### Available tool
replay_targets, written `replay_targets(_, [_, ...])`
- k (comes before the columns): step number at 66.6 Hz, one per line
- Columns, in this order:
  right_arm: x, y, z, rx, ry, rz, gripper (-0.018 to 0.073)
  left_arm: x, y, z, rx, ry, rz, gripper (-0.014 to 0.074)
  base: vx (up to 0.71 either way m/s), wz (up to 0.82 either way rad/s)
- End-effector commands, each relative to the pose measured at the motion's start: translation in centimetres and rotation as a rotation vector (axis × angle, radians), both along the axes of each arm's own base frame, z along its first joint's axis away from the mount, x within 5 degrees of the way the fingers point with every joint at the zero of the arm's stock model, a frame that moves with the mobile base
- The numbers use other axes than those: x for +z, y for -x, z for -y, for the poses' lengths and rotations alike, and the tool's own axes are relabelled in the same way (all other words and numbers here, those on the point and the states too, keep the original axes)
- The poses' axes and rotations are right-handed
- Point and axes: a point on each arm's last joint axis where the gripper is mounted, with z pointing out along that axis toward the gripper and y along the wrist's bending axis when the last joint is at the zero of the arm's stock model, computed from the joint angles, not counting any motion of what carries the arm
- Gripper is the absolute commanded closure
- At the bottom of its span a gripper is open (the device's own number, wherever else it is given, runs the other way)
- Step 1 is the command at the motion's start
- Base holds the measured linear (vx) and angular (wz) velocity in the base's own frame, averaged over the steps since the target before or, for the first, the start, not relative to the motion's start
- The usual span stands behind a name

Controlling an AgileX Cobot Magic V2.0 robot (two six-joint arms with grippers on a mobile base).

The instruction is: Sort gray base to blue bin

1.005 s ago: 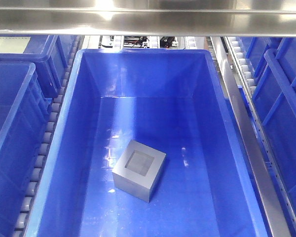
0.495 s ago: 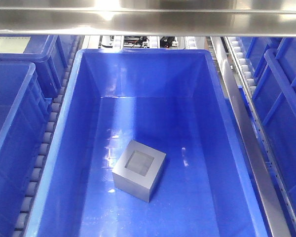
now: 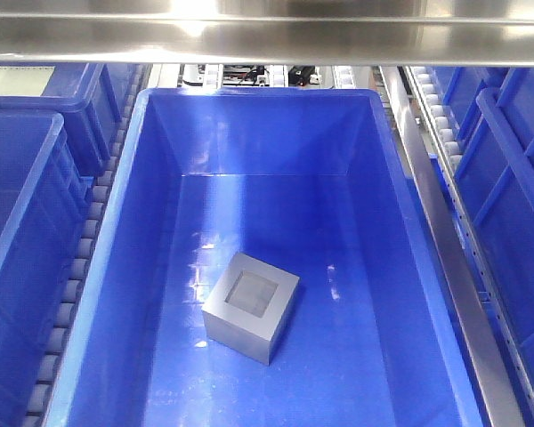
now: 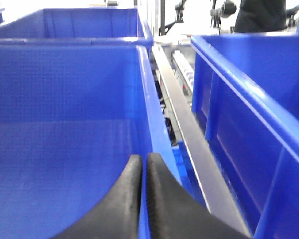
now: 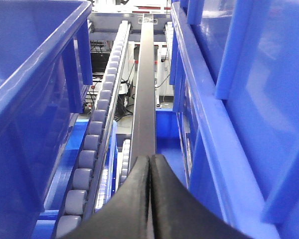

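Note:
The gray base [image 3: 250,305] lies on the floor of the big blue bin [image 3: 125,231] in the front view, recess facing up, nearer the left wall. Neither gripper shows in that view. In the left wrist view my left gripper [image 4: 143,160] is shut with nothing between its black fingers, hovering over the right rim of a blue crate [image 4: 144,99]. In the right wrist view my right gripper [image 5: 150,159] is shut and empty, above a metal rail [image 5: 143,99] between two crates. The base does not show in either wrist view.
More blue crates [image 3: 18,222] flank the bin on the left and on the right [image 3: 516,205]. Roller tracks [image 3: 76,267] and a steel rail [image 3: 449,258] run between them. A steel beam [image 3: 267,36] crosses overhead at the top.

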Motion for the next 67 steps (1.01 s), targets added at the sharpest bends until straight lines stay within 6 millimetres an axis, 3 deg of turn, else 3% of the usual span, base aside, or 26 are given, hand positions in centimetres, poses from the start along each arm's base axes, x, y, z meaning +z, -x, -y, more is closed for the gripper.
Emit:
replay_targets(1, [0.57, -0.04, -0.01, 0.003, 0.021, 0.081, 0.0564, 0.97, 0.17, 0.03, -0.004, 0.002, 0.085, 0.0605, 0.0, 0.0])
replay_targets(67, [0.58, -0.04, -0.01, 0.003, 0.021, 0.082, 0.0564, 1.0, 0.18, 0.03, -0.004, 0.002, 0.086, 0.0605, 0.0, 0.0])
